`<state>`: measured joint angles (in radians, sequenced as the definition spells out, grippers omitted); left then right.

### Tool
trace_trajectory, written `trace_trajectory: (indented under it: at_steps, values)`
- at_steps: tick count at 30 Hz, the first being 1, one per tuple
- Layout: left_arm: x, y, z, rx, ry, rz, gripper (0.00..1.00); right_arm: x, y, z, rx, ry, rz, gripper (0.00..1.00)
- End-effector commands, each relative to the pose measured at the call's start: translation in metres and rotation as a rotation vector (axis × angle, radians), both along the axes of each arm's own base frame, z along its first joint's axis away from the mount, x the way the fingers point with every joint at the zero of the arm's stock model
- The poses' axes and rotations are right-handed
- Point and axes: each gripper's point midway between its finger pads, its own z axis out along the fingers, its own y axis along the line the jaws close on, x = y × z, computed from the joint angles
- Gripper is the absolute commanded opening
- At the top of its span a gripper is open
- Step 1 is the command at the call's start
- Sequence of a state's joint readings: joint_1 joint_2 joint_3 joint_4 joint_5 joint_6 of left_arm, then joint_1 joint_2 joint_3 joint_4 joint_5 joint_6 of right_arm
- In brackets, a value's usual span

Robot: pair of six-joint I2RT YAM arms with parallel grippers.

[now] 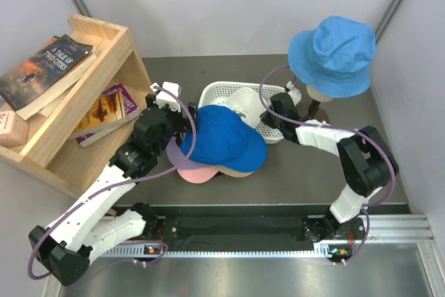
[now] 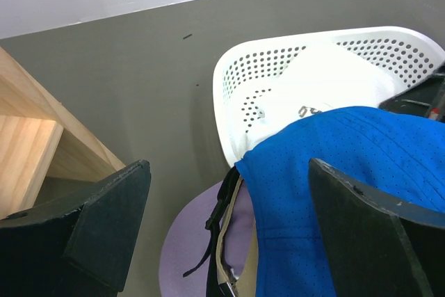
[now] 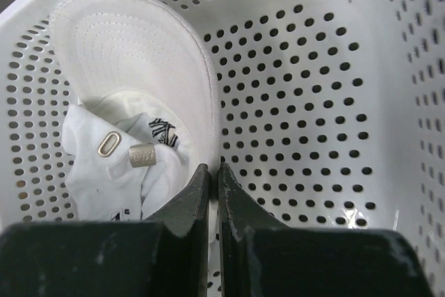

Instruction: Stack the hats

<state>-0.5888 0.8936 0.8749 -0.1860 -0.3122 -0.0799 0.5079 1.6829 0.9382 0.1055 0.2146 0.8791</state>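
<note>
Hats sit stacked at the centre of the top view: the royal blue cap (image 1: 226, 138) on top, with tan (image 1: 236, 172), pink (image 1: 196, 174) and lavender (image 1: 175, 149) edges showing beneath it on the table (image 1: 306, 179). The white cap (image 3: 132, 81) lies inside the white perforated basket (image 1: 212, 94) just above the stack. The left gripper (image 2: 229, 234) hangs spread wide over the stack's left edge, holding nothing. The right gripper (image 3: 214, 193) is down in the basket, fingers closed on the white cap's brim.

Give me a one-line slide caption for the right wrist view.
Right gripper, fingers together, pinching the brim of the white fabric cap inside the white perforated plastic basket.
</note>
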Motion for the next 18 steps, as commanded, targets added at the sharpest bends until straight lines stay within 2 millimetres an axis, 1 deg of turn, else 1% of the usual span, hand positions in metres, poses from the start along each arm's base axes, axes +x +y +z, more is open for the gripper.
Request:
trace_trajectory:
  at_steps: [1, 2, 3, 4, 5, 7, 9, 10, 12, 13, 14, 15, 16, 17, 18]
  values:
    - [0.0, 0.002, 0.021, -0.046, -0.067, 0.008, 0.99, -0.002, -0.007, 0.043, -0.008, -0.146, -0.021, 0.0]
    - [0.0, 0.002, 0.022, -0.048, -0.069, 0.01, 0.99, -0.004, -0.009, 0.056, -0.004, -0.18, -0.03, 0.0]
    - [-0.001, 0.003, 0.023, -0.051, -0.073, 0.01, 0.99, -0.007, -0.01, 0.059, -0.009, -0.191, -0.033, 0.0]
    - [-0.001, 0.003, 0.024, -0.05, -0.075, 0.01, 0.99, -0.009, -0.01, 0.066, -0.01, -0.212, -0.037, 0.0]
    - [-0.001, 0.002, 0.024, -0.052, -0.076, 0.008, 0.99, -0.01, -0.015, 0.08, -0.018, -0.249, -0.052, 0.0]
    - [-0.002, 0.003, 0.025, -0.056, -0.081, 0.008, 0.99, -0.015, -0.012, 0.095, -0.028, -0.289, -0.049, 0.0]
    - [-0.002, 0.002, 0.028, -0.056, -0.089, 0.0, 0.99, -0.018, -0.012, 0.121, -0.031, -0.352, -0.044, 0.0]
    - [-0.002, 0.001, 0.031, -0.06, -0.096, -0.006, 0.99, -0.019, -0.012, 0.129, -0.029, -0.375, -0.038, 0.0]
    - [-0.003, 0.001, 0.034, -0.059, -0.106, -0.012, 0.99, -0.023, -0.01, 0.16, -0.028, -0.45, -0.014, 0.0]
    - [-0.003, 0.001, 0.038, -0.063, -0.117, -0.014, 0.99, -0.026, -0.012, 0.177, -0.023, -0.488, -0.011, 0.0]
    - [-0.003, -0.001, 0.042, -0.068, -0.128, -0.025, 0.99, -0.025, -0.015, 0.189, -0.048, -0.518, -0.015, 0.0]
    - [-0.004, -0.002, 0.044, -0.065, -0.13, -0.033, 0.99, -0.027, -0.016, 0.197, -0.055, -0.537, -0.016, 0.0]
    - [-0.004, -0.003, 0.051, -0.072, -0.143, -0.039, 0.99, -0.028, -0.019, 0.205, -0.064, -0.555, -0.019, 0.0]
    - [-0.005, -0.004, 0.053, -0.075, -0.145, -0.047, 0.99, -0.03, -0.023, 0.217, -0.081, -0.586, -0.018, 0.0]
    - [-0.004, -0.006, 0.056, -0.078, -0.148, -0.054, 0.99, -0.032, -0.023, 0.226, -0.084, -0.608, -0.013, 0.0]
